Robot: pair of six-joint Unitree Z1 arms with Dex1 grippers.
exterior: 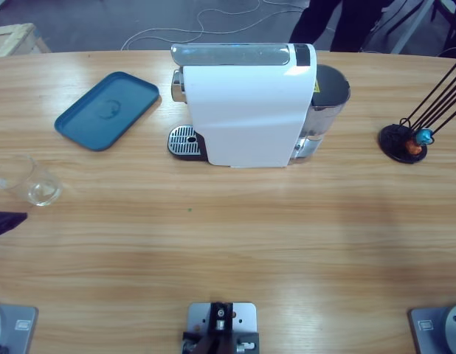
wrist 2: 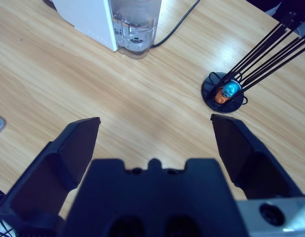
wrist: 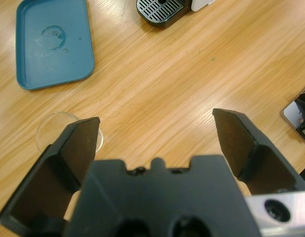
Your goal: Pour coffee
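- Spanning every view, the wooden worktop [exterior: 235, 243] carries all the things.
- Standing at its middle far side, the white coffee machine [exterior: 246, 110] has its drip grate [exterior: 185, 140] at its left foot and a water tank [exterior: 327, 99] at its right end.
- Lying flat left of the machine is a teal tray [exterior: 106, 109].
- Sitting near the left edge, a clear glass cup [exterior: 36, 184] is upright, well apart from the grate.
- Hovering by that cup, the left end effector [wrist: 155, 131] has its jaws wide apart, holding nothing.
- Hanging over bare wood, the right end effector [wrist 2: 155, 131] is likewise spread, empty.
- Resting at the right, a black capsule rack [exterior: 405, 141] holds a blue capsule [wrist 2: 230, 89].
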